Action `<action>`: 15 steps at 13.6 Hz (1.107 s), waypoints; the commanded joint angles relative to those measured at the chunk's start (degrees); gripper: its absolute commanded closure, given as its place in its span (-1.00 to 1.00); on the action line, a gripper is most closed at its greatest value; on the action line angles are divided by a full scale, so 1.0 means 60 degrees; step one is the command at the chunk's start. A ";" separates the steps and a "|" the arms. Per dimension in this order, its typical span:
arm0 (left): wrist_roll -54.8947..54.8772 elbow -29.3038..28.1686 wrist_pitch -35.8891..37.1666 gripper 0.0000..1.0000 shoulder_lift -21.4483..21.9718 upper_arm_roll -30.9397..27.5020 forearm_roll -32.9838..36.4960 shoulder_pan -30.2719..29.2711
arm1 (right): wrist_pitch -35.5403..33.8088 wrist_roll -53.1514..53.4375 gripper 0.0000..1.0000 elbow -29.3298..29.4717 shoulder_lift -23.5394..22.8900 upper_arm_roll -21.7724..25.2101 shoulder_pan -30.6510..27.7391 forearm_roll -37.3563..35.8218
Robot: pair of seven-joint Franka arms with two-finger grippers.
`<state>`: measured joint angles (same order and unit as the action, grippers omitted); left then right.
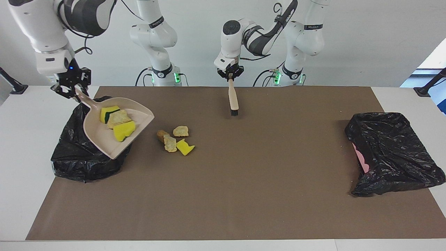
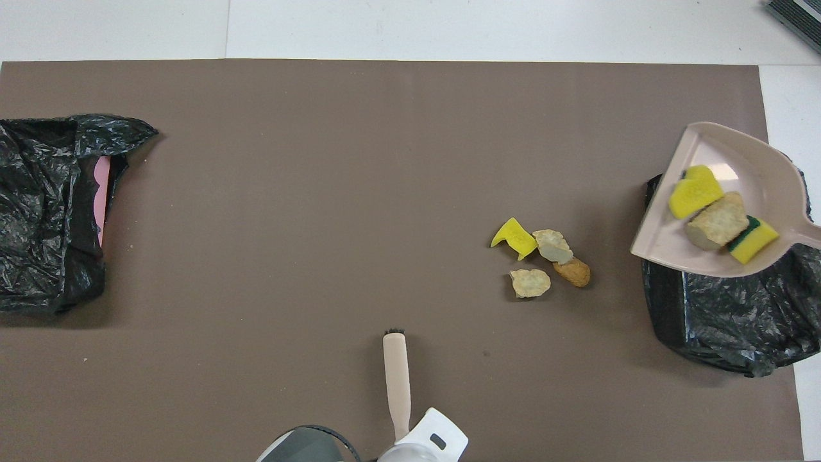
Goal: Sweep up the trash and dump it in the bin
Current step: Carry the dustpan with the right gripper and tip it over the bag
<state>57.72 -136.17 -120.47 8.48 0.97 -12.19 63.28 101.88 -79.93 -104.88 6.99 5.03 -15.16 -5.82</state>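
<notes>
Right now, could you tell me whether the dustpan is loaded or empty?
Loaded: the dustpan holds three trash pieces.

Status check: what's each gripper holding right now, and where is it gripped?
Right gripper holds the dustpan by its handle end, over the black bin bag. Left gripper holds the brush by the top of its handle, bristles down.

Loaded dustpan (image 2: 757,173) over bin (image 2: 725,314)
</notes>
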 commanded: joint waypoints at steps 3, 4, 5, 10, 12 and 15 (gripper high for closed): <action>-0.0025 -0.0186 -0.0692 1.00 -0.0560 -0.0191 -0.0399 0.0308 | 0.0772 -0.2099 1.00 -0.0317 0.0257 -0.0136 -0.1572 -0.1328; 0.0004 -0.0171 -0.0911 1.00 -0.0897 -0.0191 -0.0399 0.0453 | 0.1122 -0.2466 1.00 -0.0593 0.0241 -0.0135 -0.1792 -0.1548; 0.0047 -0.0157 -0.1044 1.00 -0.1074 -0.0191 -0.0414 0.0585 | 0.1416 -0.2832 1.00 -0.0843 0.0299 -0.0135 -0.1794 -0.2014; -0.0025 0.0004 -0.0753 0.76 -0.0974 -0.0205 -0.0414 0.0470 | 0.1769 -0.4927 1.00 -0.1152 0.0343 -0.0179 -0.1385 -0.3409; -0.0084 0.0281 -0.0301 0.72 -0.0915 -0.0264 -0.0414 0.0280 | 0.1799 -0.5413 1.00 -0.1167 0.0329 -0.0296 -0.1253 -0.3759; -0.0667 0.0444 0.0228 0.67 -0.0929 -0.0235 -0.0414 0.0074 | 0.1887 -0.5356 1.00 -0.1153 0.0285 -0.0297 -0.0901 -0.4171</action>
<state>56.36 -134.27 -121.87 2.32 -0.60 -13.67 64.56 111.50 -110.57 -110.43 7.58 3.39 -20.86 -28.76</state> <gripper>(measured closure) 0.736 0.670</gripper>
